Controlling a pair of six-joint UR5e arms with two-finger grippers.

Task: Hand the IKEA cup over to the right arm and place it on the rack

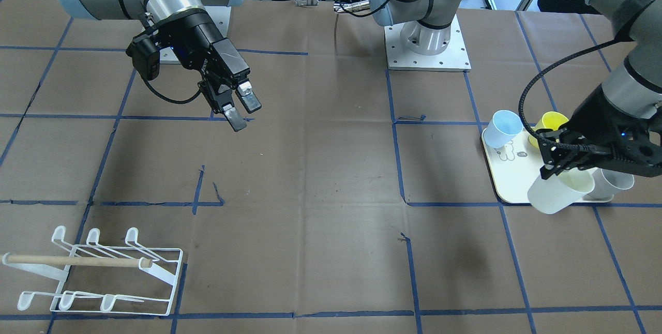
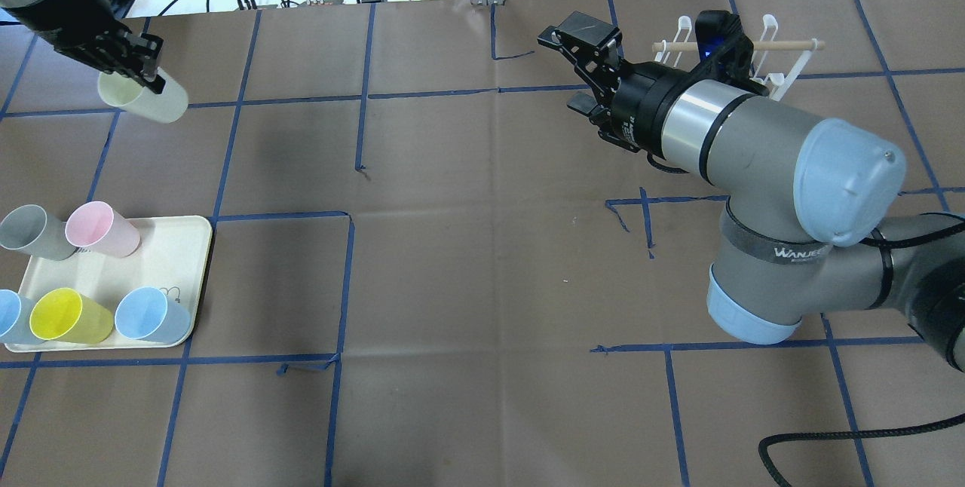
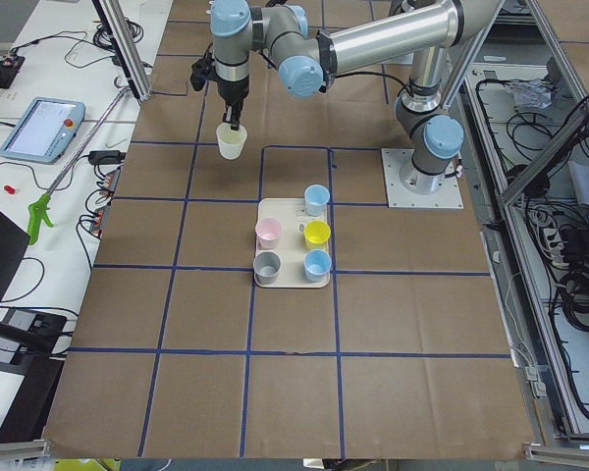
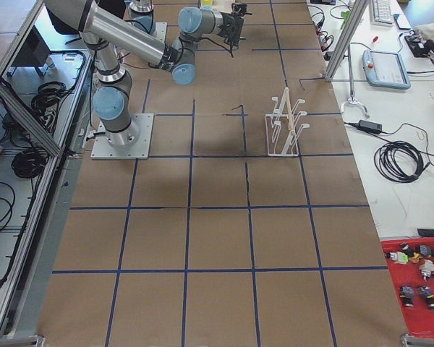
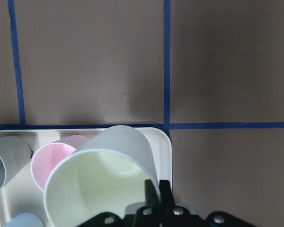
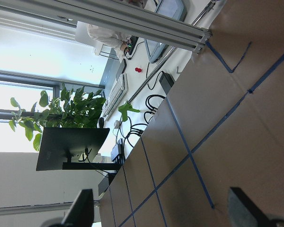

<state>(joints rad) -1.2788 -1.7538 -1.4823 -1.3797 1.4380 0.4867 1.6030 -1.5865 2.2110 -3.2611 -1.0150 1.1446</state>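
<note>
The left end effector (image 1: 561,166) pinches the rim of the pale cream IKEA cup (image 1: 558,192), with one finger inside the mouth and one outside, as the left wrist view shows. The cup hangs tilted, clear of the bench (image 1: 331,179), just beyond the cream tray (image 2: 197,246). Five other cups (image 2: 102,229) stand on that tray: grey, pink, yellow and two blue. The right end effector (image 1: 242,107) hangs well apart from the cup over the middle of the bench, its fingers spread and holding nothing. The rack (image 1: 103,272) stands on the right arm's side, toward the bench edge away from the robot, and its prongs are bare.

The step in hand appears to be bringing the cup across to meet the right end effector. To do it well, the left arm should present the cup with its base and outer wall turned toward the waiting fingers, so they have a free stretch of body to close on, away from the pinched rim. A grip low on the wall would likely leave the mouth clear to go over a prong afterwards. Because the cup tapers, a squeeze across its middle is probably steadier than one near the narrow base. The left fingers should let go only once the right ones are firmly shut, or the cup may drop to the bench.
</note>
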